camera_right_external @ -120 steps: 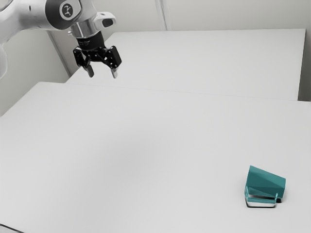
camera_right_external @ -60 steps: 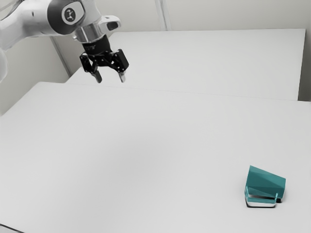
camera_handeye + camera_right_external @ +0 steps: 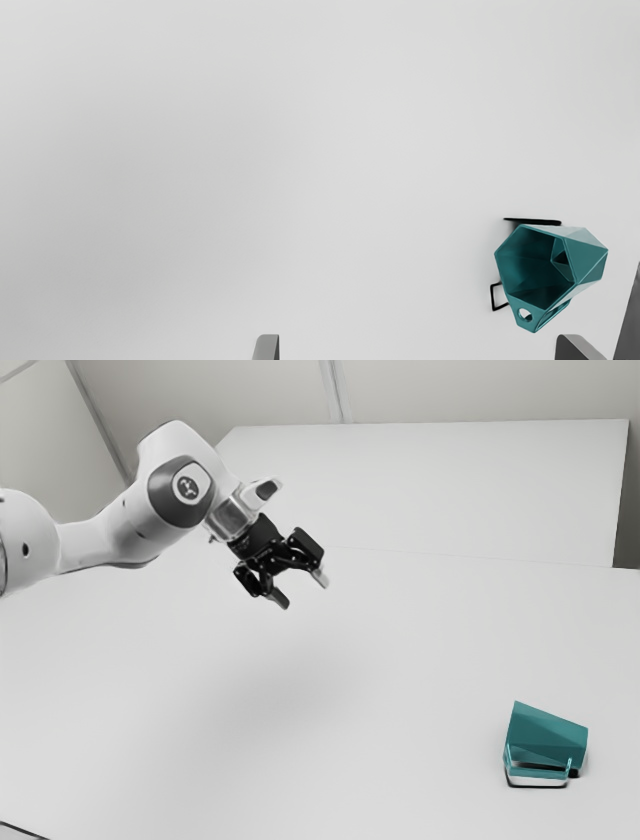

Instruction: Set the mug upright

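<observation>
Faceted teal mug lying on its side on a white table, with a black end effector raised, empty and wide open.

The mug is well apart from the end effector, below it, toward the exterior view's right and foreground; its long axis runs roughly left-right there, mouth facing left.

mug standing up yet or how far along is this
Nothing of the righting looks done: the teal mug lies on its side on the table. Nothing is gripped; the open hand hangs above the table, apart from it. Reaching, gripping and turning it upright are left.
</observation>
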Controlling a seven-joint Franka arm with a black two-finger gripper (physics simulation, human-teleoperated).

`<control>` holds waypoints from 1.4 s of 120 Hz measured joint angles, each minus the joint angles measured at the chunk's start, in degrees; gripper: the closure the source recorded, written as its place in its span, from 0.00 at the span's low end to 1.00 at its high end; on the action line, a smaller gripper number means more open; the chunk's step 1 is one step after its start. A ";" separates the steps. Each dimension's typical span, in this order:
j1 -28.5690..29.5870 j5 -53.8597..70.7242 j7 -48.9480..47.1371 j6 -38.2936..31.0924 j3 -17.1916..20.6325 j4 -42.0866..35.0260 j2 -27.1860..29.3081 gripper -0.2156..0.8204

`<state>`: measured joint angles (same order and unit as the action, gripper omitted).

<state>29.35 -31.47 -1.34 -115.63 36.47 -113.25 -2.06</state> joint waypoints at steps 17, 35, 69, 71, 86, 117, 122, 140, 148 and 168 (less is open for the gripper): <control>-4.43 -5.40 2.94 -7.60 3.53 -2.95 -3.81 0.21; -9.65 -7.64 5.37 -14.77 3.93 -3.65 -8.84 0.21; -17.05 -11.28 8.52 -27.00 4.03 -2.91 -17.85 0.21; -17.30 -11.72 8.67 -27.48 4.03 -2.80 -18.28 0.21; -18.56 -14.67 9.79 -30.17 4.29 -1.64 -21.93 0.21; -21.54 -20.74 13.81 -33.01 5.48 -1.51 -24.32 0.21; -21.67 -21.12 14.38 -33.01 6.09 -1.57 -24.50 0.21; -23.16 -21.61 16.30 -33.18 6.76 -0.53 -25.95 0.21; -23.87 -21.45 17.01 -33.35 6.71 0.29 -26.41 0.21; -26.16 -21.76 18.47 -33.61 6.67 2.86 -29.65 0.21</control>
<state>3.19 -53.23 17.12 -149.24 43.14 -110.39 -31.71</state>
